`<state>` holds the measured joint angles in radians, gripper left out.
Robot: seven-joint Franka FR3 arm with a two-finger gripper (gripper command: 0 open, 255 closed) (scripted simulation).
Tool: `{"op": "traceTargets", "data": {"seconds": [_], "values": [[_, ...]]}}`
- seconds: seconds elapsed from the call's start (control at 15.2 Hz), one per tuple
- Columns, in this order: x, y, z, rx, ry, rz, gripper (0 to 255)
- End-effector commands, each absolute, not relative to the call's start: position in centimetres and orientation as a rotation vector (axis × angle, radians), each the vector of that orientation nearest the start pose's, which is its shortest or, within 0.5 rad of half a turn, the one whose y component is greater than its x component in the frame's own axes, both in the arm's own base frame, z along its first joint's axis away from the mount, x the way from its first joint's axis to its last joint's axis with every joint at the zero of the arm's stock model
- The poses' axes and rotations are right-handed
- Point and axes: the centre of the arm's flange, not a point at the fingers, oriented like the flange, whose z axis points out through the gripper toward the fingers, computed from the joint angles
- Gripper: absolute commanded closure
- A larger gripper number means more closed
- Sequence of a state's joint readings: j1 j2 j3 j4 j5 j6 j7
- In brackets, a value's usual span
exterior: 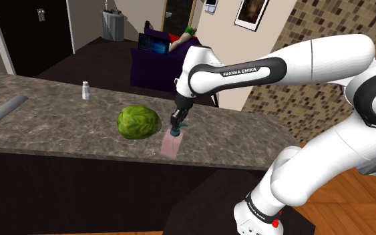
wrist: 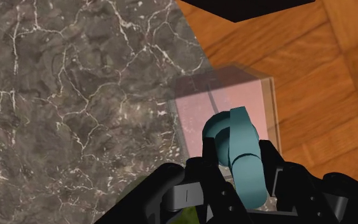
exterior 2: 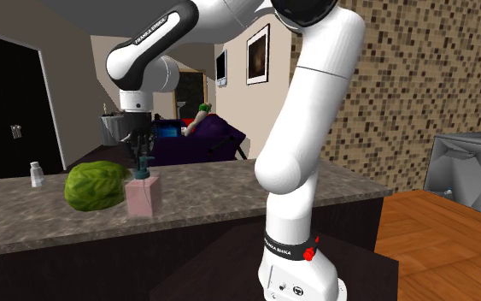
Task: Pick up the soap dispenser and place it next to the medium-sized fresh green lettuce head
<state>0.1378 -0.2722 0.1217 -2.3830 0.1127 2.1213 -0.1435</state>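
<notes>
The soap dispenser (exterior: 171,143) is a translucent pink box with a teal pump on top. It stands upright close beside the green lettuce head (exterior: 138,123), near the stone counter's front edge. My gripper (exterior: 177,125) comes straight down on it, and its black fingers (wrist: 274,167) clasp the teal pump (wrist: 242,153). From the second exterior view the dispenser (exterior 2: 141,196) touches the lettuce's (exterior 2: 97,185) right side under the gripper (exterior 2: 143,162), its base at counter level. In the wrist view the pink body (wrist: 225,105) lies at the counter's edge, above wooden floor.
A small white shaker (exterior: 85,91) stands farther back on the dark marbled counter (exterior: 53,127). A grey bar (exterior: 3,111) lies at its far left end. Behind the counter is a purple sofa (exterior: 154,65). Wooden floor (exterior: 353,200) lies beside the stand.
</notes>
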Motion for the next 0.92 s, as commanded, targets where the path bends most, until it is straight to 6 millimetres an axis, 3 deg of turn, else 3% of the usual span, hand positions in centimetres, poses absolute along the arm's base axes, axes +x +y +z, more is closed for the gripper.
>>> {"op": "traceTargets", "data": {"seconds": [0.0,0.13,0.66,0.73,0.86], "values": [[43.97,12.26,41.55,-3.033,-0.521,-0.01,255],[43.97,12.26,40.76,-3.033,-0.521,-0.01,255],[43.97,12.26,40.75,-3.033,-0.521,-0.01,255],[43.97,12.26,40.75,-3.033,-0.521,-0.01,0],[43.97,12.26,40.76,-3.033,-0.521,-0.01,0]]}}
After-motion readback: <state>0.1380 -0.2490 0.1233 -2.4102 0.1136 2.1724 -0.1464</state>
